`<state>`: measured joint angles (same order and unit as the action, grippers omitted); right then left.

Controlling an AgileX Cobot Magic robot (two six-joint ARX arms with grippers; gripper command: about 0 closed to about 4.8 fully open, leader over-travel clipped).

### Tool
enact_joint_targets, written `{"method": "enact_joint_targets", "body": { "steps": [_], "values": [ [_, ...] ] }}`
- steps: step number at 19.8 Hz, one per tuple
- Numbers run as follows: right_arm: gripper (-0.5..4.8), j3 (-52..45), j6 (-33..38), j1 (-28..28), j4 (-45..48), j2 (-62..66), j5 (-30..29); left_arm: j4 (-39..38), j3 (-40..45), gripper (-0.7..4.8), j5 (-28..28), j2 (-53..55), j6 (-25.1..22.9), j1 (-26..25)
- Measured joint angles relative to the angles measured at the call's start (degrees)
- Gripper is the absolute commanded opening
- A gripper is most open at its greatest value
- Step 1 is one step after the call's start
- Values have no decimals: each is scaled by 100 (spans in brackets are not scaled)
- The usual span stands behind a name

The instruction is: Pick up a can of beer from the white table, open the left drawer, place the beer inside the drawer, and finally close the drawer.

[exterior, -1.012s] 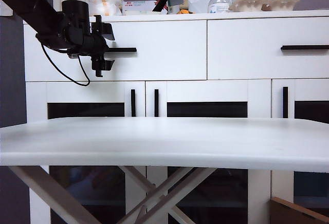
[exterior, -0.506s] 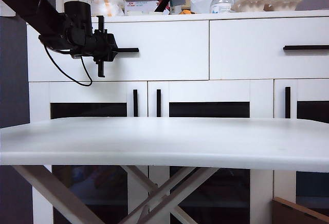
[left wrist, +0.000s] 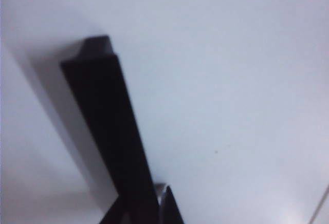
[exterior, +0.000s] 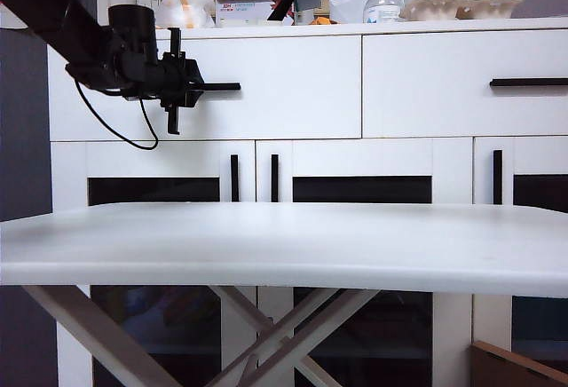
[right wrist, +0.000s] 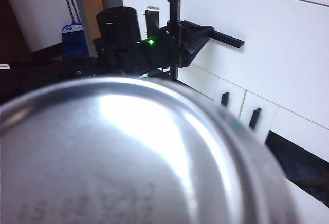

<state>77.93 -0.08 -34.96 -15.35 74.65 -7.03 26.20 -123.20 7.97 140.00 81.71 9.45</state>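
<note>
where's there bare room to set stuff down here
The white table is bare edge to edge. The cabinet top is crowded with a pump bottle, bowls and boxes. The left gripper blocks the left drawer handle.

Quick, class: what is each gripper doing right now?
Left gripper: shut on the left drawer's handle.
Right gripper: out of view itself; the can of beer fills its wrist view, apparently held.

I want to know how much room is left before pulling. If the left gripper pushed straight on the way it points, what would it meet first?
The left gripper is shut on the black bar handle and points at the left drawer. Straight on, it would likely meet that white drawer front just behind the handle; how near is unclear.
</note>
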Motion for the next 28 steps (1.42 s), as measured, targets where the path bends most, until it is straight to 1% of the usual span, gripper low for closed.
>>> {"method": "enact_joint_targets", "body": {
  "steps": [4, 10, 15, 16, 28],
  "values": [
    [129, 0, 0, 2, 0, 0, 339, 234, 33, -7, 105, 39, 4, -7],
    [129, 0, 0, 0, 0, 0, 345, 387, 111, -7, 192, 46, 66, -15],
    [129, 0, 0, 2, 2, 0, 345, 1447, 715, -7, 107, 20, 170, -13],
    [129, 0, 0, 2, 0, 0, 350, 1552, 820, -7, 74, -22, 170, 0],
    [129, 0, -4, 2, 2, 0, 444, 1631, 883, -7, 31, -52, 37, 31]
  ]
}}
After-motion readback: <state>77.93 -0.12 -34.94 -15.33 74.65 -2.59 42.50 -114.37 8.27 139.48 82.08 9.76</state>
